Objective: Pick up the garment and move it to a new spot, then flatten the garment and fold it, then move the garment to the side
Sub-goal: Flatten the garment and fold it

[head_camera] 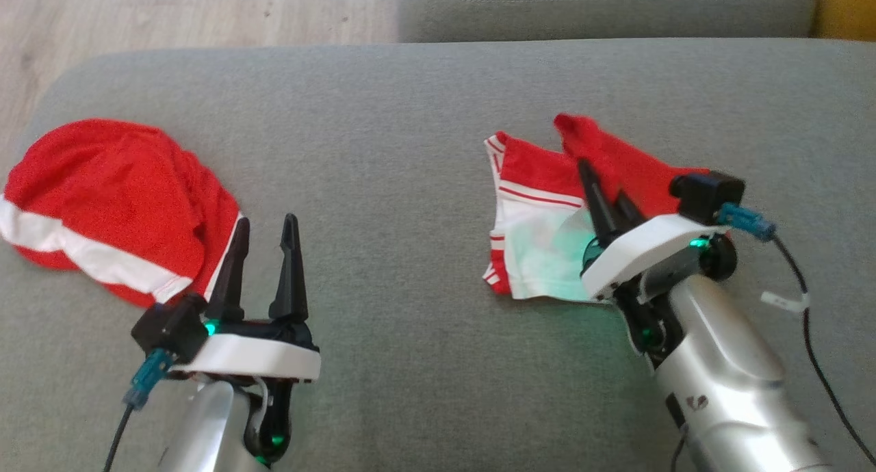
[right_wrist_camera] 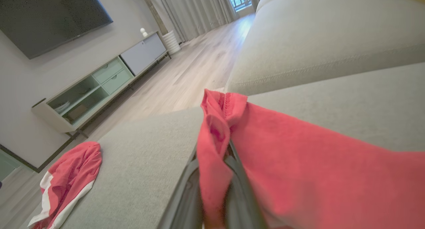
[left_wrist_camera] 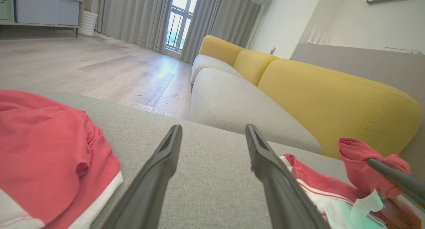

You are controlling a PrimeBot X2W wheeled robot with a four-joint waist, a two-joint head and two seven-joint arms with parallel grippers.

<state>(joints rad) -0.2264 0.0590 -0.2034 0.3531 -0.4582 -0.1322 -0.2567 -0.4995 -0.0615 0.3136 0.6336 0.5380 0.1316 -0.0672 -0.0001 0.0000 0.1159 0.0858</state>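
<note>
red pile (head_camera: 102, 198) at cushion's (head_camera: 410, 116) left edge, left gripper (head_camera: 267, 220) just beside it, fingers spread wide and empty, garment (head_camera: 540, 239) right of centre on cushion, well apart from red pile, white part flat, right gripper (head_camera: 603, 181) clenched on its raised red edge

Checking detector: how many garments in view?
2. Left garment lies bunched at the left end of the cushion; right garment lies right, pinched by the right gripper. None visibly hidden.
</note>
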